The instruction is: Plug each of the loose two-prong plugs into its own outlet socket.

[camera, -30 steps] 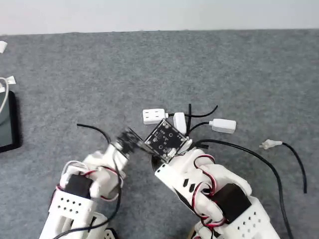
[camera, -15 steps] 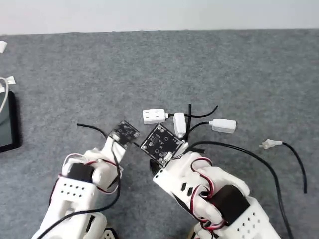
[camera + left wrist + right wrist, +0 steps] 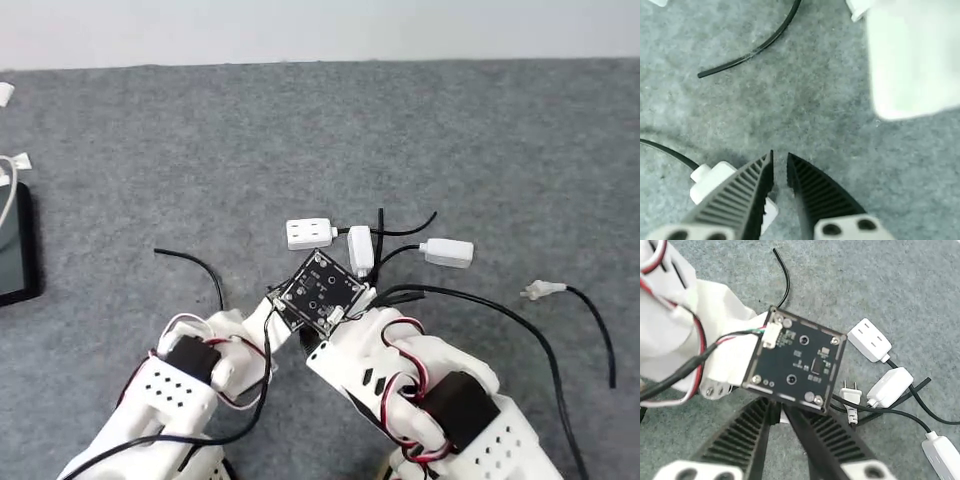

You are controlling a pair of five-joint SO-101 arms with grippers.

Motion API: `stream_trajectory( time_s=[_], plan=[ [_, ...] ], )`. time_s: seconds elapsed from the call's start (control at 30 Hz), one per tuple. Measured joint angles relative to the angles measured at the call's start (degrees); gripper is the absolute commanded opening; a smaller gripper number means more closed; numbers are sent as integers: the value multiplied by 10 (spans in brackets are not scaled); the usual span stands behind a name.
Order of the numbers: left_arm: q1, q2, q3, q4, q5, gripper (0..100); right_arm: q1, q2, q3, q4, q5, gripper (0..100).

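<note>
Left gripper (image 3: 780,161): jaws closed to a narrow slit with nothing between them, low over the grey mat (image 3: 805,100), a white connector (image 3: 707,179) just beside one jaw. Right gripper (image 3: 781,415): the left arm's circuit board (image 3: 799,361) covers its tip, so you cannot tell its grip. A two-prong plug (image 3: 851,393) lies loose, prongs bare, near an outlet socket (image 3: 869,340) with empty slots. Judged step: acquiring a plug. Next, you would open the left jaws, straddle the connector and close squarely.
</note>
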Motion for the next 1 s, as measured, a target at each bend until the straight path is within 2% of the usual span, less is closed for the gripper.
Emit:
stream_trajectory(
  time_s=[0.2,0.37,0.47,0.53,0.73,0.87,1.0],
  plan=[
    [-11,-1,2,4,19,13,0,0,0,-11,-1,9],
    [-140,-10,4,-14,31,13,9,0,42,-102,-49,12],
    [-220,-63,4,-18,48,13,24,0,85,-182,-100,12],
    [-243,-119,18,-19,78,14,29,2,113,-228,-137,10],
    [-254,-287,75,33,97,15,29,75,128,-302,-210,8],
    [-253,-292,76,51,97,15,-2,155,121,-325,-241,9],
    [-253,-241,76,47,96,15,-34,231,99,-353,-280,8]
  ],
)
